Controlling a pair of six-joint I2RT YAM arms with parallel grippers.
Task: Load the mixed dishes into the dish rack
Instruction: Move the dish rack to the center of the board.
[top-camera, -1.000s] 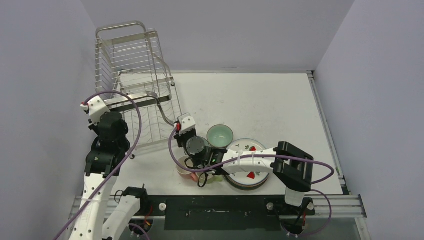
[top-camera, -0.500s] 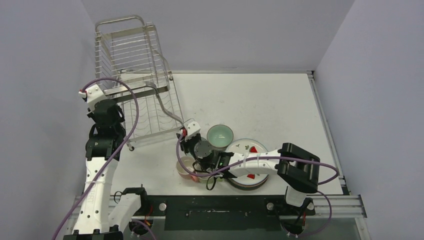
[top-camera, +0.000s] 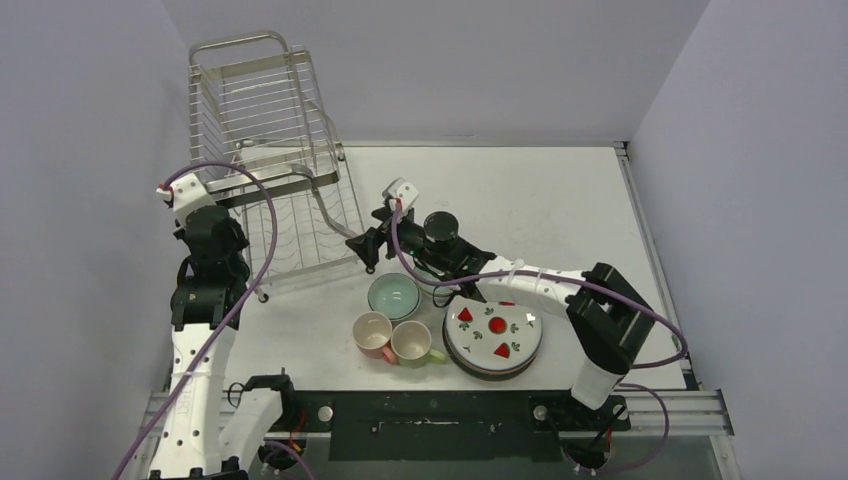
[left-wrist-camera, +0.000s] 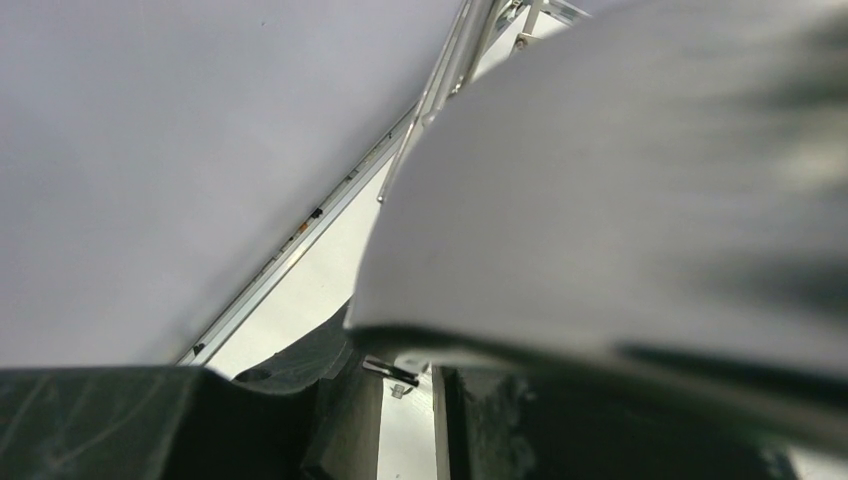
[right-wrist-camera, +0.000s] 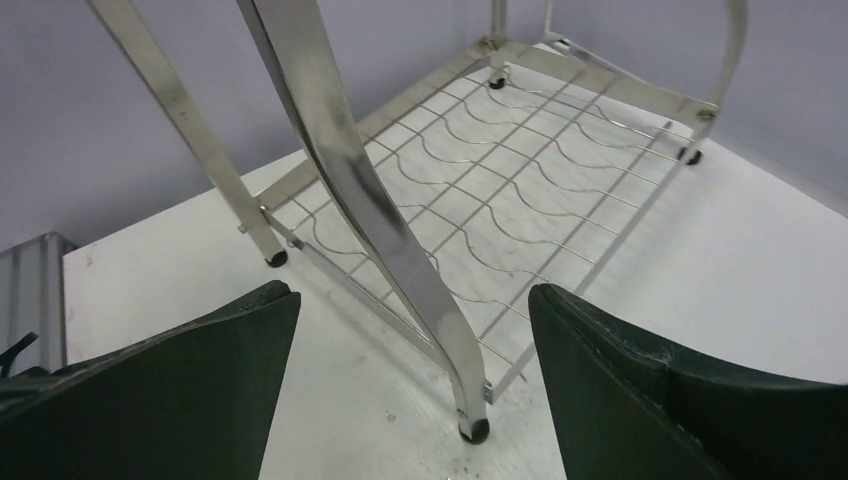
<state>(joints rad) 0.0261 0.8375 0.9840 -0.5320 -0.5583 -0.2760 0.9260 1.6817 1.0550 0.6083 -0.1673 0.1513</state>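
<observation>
The dish rack (top-camera: 268, 120), a tall steel wire frame, stands at the back left. My left gripper (top-camera: 212, 205) is at its left side rail; a blurred grey bar of the rack (left-wrist-camera: 600, 200) crosses the narrow gap of the left gripper (left-wrist-camera: 410, 385), which is shut on it. My right gripper (top-camera: 368, 248) is open at the rack's near right leg (right-wrist-camera: 350, 170), and the right gripper (right-wrist-camera: 412, 295) has one finger either side with nothing held. A mint-green bowl (top-camera: 393, 295), pink mug (top-camera: 372, 332), green mug (top-camera: 412, 342) and strawberry plate (top-camera: 493, 335) sit near the front.
The strawberry plate lies on top of a brown-rimmed plate, of which only the edge shows. The white table (top-camera: 540, 210) ends in a raised rail on the right, with grey walls close behind and to the left. The rack's lower wire shelf (right-wrist-camera: 520, 190) lies just past the right fingers.
The right gripper turned beside the rack's near right leg, and its jaws opened. The bowl now lies in plain view. The left arm shifted the rack back and more upright.
</observation>
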